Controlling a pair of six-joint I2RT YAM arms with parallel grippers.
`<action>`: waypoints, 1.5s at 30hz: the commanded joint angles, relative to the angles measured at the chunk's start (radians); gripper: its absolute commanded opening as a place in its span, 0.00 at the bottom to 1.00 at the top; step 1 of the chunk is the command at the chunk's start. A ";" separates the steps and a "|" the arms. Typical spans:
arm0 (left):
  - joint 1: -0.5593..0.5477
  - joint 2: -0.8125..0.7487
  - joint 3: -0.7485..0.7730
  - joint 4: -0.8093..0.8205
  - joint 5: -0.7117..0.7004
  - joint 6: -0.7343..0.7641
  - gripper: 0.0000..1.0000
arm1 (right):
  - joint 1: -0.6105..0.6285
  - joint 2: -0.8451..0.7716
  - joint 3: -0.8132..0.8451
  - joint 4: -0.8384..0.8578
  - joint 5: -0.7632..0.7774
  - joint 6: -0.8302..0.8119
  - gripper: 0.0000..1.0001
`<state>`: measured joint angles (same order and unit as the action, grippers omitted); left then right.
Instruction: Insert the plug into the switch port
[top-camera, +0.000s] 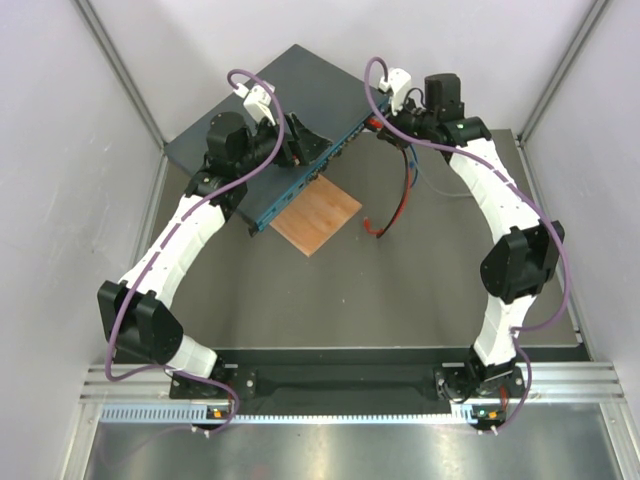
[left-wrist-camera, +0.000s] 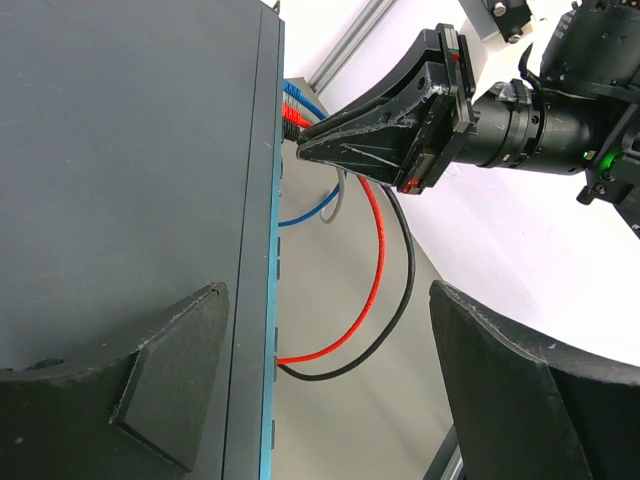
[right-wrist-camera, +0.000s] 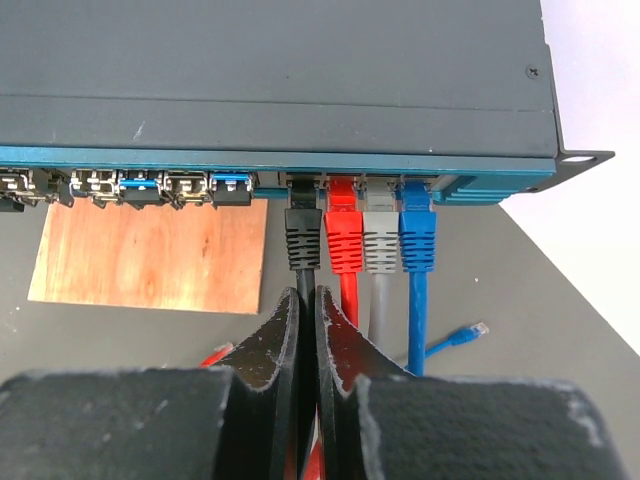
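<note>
The switch (top-camera: 265, 110) is a flat dark grey box with a teal front edge (right-wrist-camera: 270, 160) carrying a row of ports. A black plug (right-wrist-camera: 303, 238) sits in one port, beside a red (right-wrist-camera: 343, 238), a grey (right-wrist-camera: 380, 240) and a blue plug (right-wrist-camera: 417, 238). My right gripper (right-wrist-camera: 308, 300) is shut on the black cable just behind its plug. The left gripper (left-wrist-camera: 327, 290) is open and straddles the switch's front edge (left-wrist-camera: 270, 330). One finger (left-wrist-camera: 160, 370) is over the top plate and the other (left-wrist-camera: 520, 390) is out past the edge, holding nothing.
A brown wooden board (top-camera: 316, 215) lies on the grey table in front of the switch. Red and black cables (left-wrist-camera: 375, 300) loop from the ports down to the table. A loose blue plug (right-wrist-camera: 470, 332) lies to the right. Framed side walls close in the workspace.
</note>
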<state>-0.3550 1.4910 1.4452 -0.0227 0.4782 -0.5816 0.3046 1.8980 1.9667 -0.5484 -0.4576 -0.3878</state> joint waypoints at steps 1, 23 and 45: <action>0.007 0.006 -0.002 0.056 0.008 -0.012 0.86 | 0.028 -0.024 0.009 0.219 -0.007 0.017 0.00; 0.031 0.022 -0.008 0.063 0.010 -0.054 0.86 | 0.097 0.088 0.140 0.263 -0.009 0.055 0.00; 0.037 0.015 -0.009 0.061 0.013 -0.058 0.86 | 0.137 0.127 0.146 0.266 -0.041 0.029 0.00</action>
<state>-0.3252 1.5139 1.4448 -0.0074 0.4816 -0.6376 0.3321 1.9583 2.0960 -0.6395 -0.3874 -0.3588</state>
